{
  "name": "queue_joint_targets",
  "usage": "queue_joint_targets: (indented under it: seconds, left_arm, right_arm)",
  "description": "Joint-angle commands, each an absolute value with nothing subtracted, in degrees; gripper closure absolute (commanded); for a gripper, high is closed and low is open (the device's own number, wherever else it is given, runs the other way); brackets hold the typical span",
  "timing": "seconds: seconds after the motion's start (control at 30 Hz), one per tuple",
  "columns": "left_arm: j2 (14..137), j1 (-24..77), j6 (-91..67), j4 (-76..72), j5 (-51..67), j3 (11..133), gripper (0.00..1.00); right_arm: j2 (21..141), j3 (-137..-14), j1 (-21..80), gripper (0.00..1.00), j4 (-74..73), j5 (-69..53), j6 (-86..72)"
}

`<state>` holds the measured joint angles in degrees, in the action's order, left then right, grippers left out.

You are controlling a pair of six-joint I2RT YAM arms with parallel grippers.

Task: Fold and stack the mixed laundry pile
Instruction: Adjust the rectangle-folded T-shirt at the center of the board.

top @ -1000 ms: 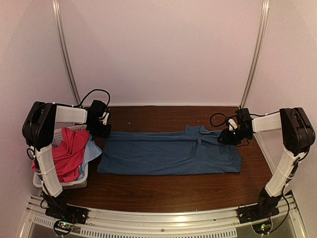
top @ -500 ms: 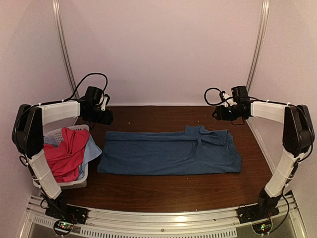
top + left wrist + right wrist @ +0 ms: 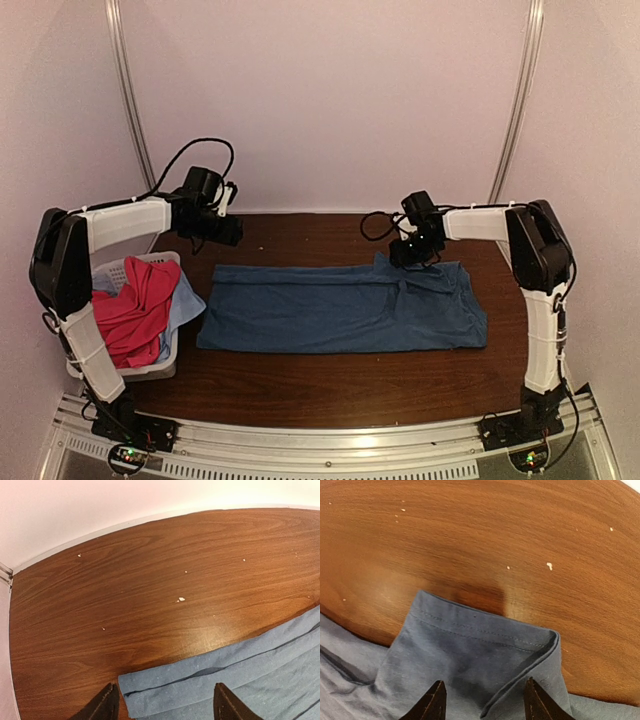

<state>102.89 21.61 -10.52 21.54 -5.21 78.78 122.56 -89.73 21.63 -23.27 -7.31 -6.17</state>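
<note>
A: Dark blue cotton T-shirt (image 3: 340, 310) lies flat, folded lengthwise, mid brown wooden table (image 3: 330, 385). Left claw (image 3: 228, 232) hangs over its far-left corner, right claw (image 3: 405, 255) over the sleeve flap (image 3: 480, 645). Both are agape and empty.

B: Suggest pinching all layers at both points, then lifting evenly. The white slotted plastic basket (image 3: 150, 262) sits near-left, holding the magenta-pink shirt (image 3: 125, 315) and the pale blue cloth (image 3: 185, 305) — mind the left elbow.

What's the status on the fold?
Left gripper open, above corner of blue shirt. Right gripper open, above its sleeve. Pink shirt in basket. No obstruction seen.
</note>
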Motion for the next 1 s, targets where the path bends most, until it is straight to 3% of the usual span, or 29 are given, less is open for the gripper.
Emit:
queue_joint_targets:
  seconds: [0.0, 0.27, 0.43, 0.6, 0.97]
  left_arm:
    - [104.21, 22.15, -10.02, 21.28, -5.67, 80.4, 0.34]
    - [104.7, 22.35, -10.2, 21.16, -5.84, 80.77, 0.34]
    - [104.63, 22.32, -9.98, 21.32, -6.6, 80.79, 0.34]
    - [103.98, 22.32, -9.77, 21.32, -6.94, 80.55, 0.34]
    - [102.82, 22.4, -10.39, 21.35, -5.45, 79.82, 0.34]
  right_arm:
    - [124.11, -92.83, 23.24, 0.46, -27.11, 2.13, -5.4]
    - [123.62, -92.69, 24.61, 0.53, -28.44, 8.86, -5.55]
    - [124.0, -93.51, 24.61, 0.73, -29.88, 9.58, -5.14]
    - [122.68, -93.98, 24.59, 1.0, -30.56, 10.58, -4.98]
    - [108.09, -84.29, 24.61, 1.0, -25.94, -1.79, -3.25]
